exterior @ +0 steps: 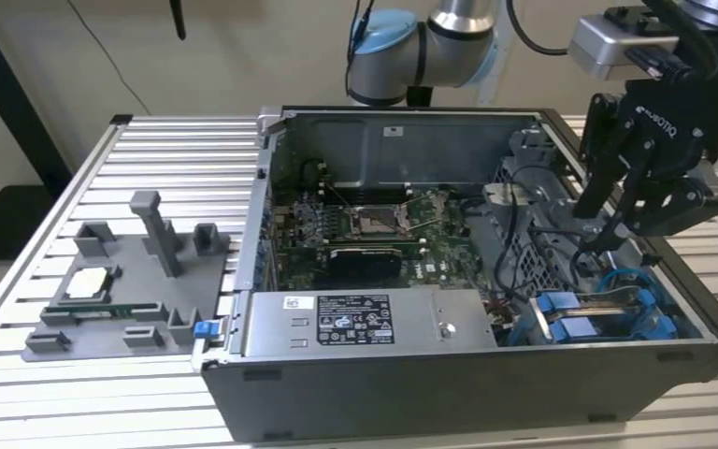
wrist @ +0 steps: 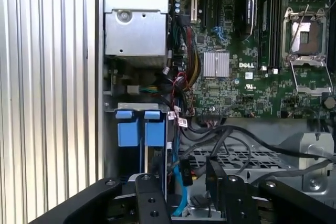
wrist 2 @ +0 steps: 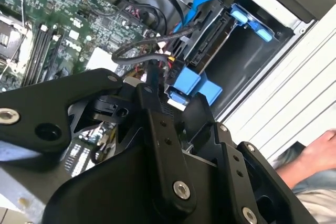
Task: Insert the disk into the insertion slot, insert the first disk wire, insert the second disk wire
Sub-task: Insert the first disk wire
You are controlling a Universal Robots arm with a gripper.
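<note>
Over the insertion slot [wrist: 135, 107], hovering with gripper [wrist: 182, 174] spread wide, clasping nothing. Noted disk [wrist: 140, 132] seated inside, blue cable [wrist: 179, 200] between fingertips [wrist: 150, 182].

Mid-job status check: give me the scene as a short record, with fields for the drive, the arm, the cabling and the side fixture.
drive: the disk, in its blue carrier, sits in the insertion slot
arm: the gripper hangs inside the computer case, just above the disk
cabling: black cables run beside the disk's end; plugged in or not, cannot tell
side: grey tray on the exterior view's left holds a CPU chip
</note>
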